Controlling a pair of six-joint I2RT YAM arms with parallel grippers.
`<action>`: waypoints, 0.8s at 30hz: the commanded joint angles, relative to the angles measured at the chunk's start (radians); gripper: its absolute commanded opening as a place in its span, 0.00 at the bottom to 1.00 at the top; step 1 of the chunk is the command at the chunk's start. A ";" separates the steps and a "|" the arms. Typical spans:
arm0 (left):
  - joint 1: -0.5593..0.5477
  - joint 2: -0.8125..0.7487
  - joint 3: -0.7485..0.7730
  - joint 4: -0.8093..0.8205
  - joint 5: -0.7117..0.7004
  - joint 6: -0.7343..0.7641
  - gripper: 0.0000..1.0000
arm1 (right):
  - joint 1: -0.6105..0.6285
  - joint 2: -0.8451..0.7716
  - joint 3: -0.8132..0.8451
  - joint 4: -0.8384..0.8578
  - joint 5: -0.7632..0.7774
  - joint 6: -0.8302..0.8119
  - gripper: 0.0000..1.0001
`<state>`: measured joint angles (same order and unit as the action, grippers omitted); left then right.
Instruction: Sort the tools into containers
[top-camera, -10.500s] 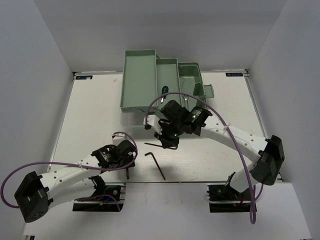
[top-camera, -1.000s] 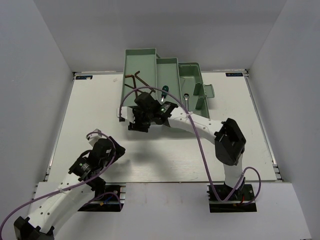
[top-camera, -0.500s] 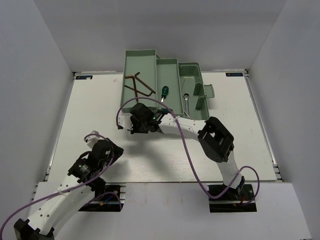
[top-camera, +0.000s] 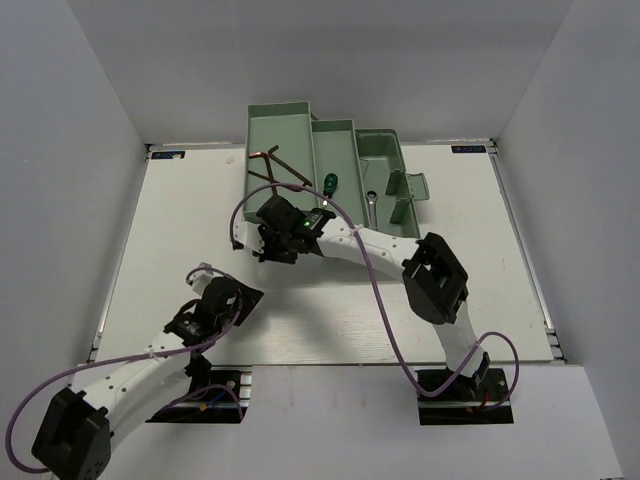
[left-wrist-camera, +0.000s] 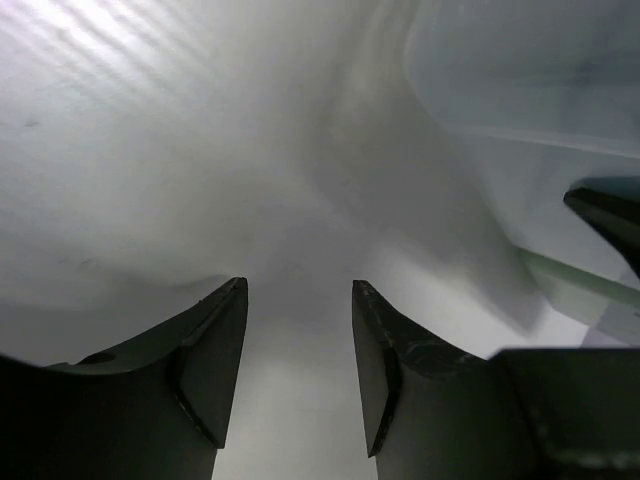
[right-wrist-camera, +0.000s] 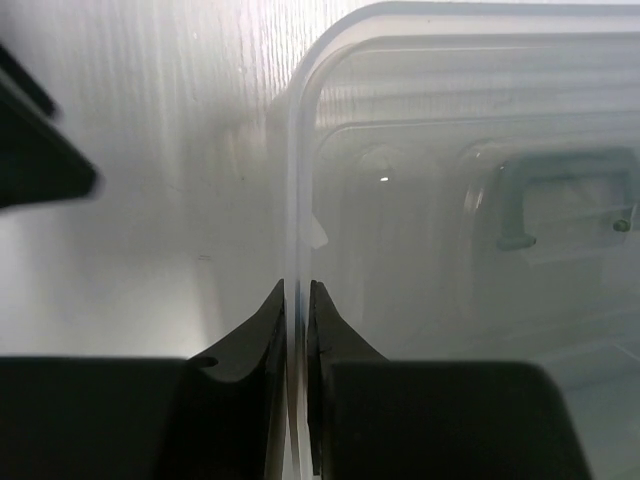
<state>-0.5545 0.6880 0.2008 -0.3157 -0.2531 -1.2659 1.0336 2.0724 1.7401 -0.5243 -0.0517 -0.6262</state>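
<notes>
The pale-green toolbox trays (top-camera: 278, 128) stand at the table's back. Three dark hex keys (top-camera: 272, 168) lie in the left tray. A green-handled screwdriver (top-camera: 328, 183) lies in the middle tray, and a silver wrench (top-camera: 371, 200) in the right one. My right gripper (top-camera: 268, 240) is at the toolbox's front left corner. In the right wrist view it (right-wrist-camera: 297, 285) is shut on the rim of the translucent lid (right-wrist-camera: 450, 180). My left gripper (top-camera: 240, 295) is open and empty above the table, as the left wrist view (left-wrist-camera: 298, 290) shows.
The toolbox handle (right-wrist-camera: 560, 200) shows through the lid. White walls enclose the table on three sides. The right arm's elbow (top-camera: 435, 275) sits over the table's middle right. The lid's corner (left-wrist-camera: 520, 90) lies ahead and to the right of my left gripper.
Since 10.5 s ago the hex keys have gone from the table into the left tray. In the last second my right gripper shifted slightly left at the lid; my left gripper moved right.
</notes>
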 joint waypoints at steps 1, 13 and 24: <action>0.005 0.068 -0.017 0.240 0.026 -0.016 0.56 | 0.002 -0.193 0.142 0.046 0.062 0.002 0.00; 0.054 0.456 -0.116 0.880 0.037 -0.016 0.37 | -0.013 -0.294 0.053 0.017 -0.013 0.074 0.00; 0.131 0.772 -0.055 1.386 0.149 0.117 0.57 | -0.021 -0.319 -0.094 0.036 -0.045 0.097 0.00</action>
<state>-0.4477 1.4403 0.0990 0.8825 -0.1486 -1.1896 1.0153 1.8771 1.6562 -0.6071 -0.1673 -0.5220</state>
